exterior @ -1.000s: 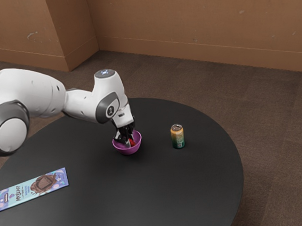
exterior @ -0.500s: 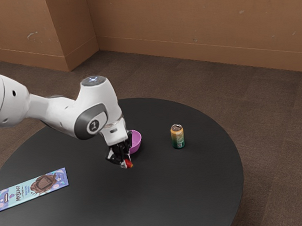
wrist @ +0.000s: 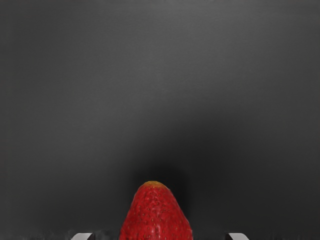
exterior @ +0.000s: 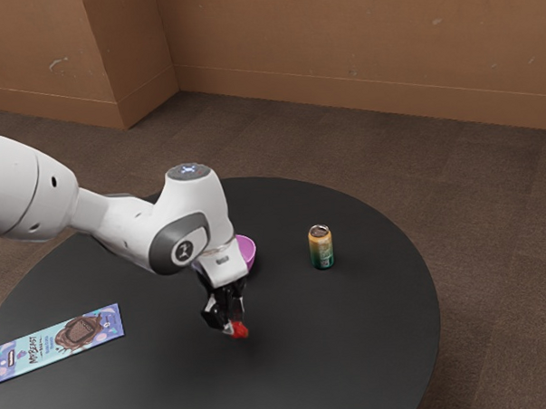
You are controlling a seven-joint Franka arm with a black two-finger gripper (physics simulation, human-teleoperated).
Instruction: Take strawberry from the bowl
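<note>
"Since the end effector (exterior: 229, 327) looks released, what worries you?"

"Rolling, mainly. The strawberry (exterior: 240, 331) lies out of the bowl (exterior: 248, 249), low between the parted fingertips (wrist: 84, 236), with a gap on either side. It has a round flank and a tapering nose, so a sideways brush from one finger could set it off across the worktop (exterior: 343, 346)."

"Is it actually resting there?"

"It seems so, though I can't make out the contact beneath it. If it's slightly above, it will drop and maybe tumble."

"And the retreat?"

"Straight up would be my choice. Swinging back toward the bowl too early could drag the fruit along or clip the rim, because the bowl sits close behind the wrist. The can (exterior: 321, 248) is well apart, so I'd fret less about that."

"How is the arm (exterior: 120, 220) holding itself?"

"It reaches in from the exterior view's left, forearm sloping down to a bent wrist. The end effector points down with a slight lean, its tips near the worktop. I judge the taking-out done; only a clean lift away is left."
</note>
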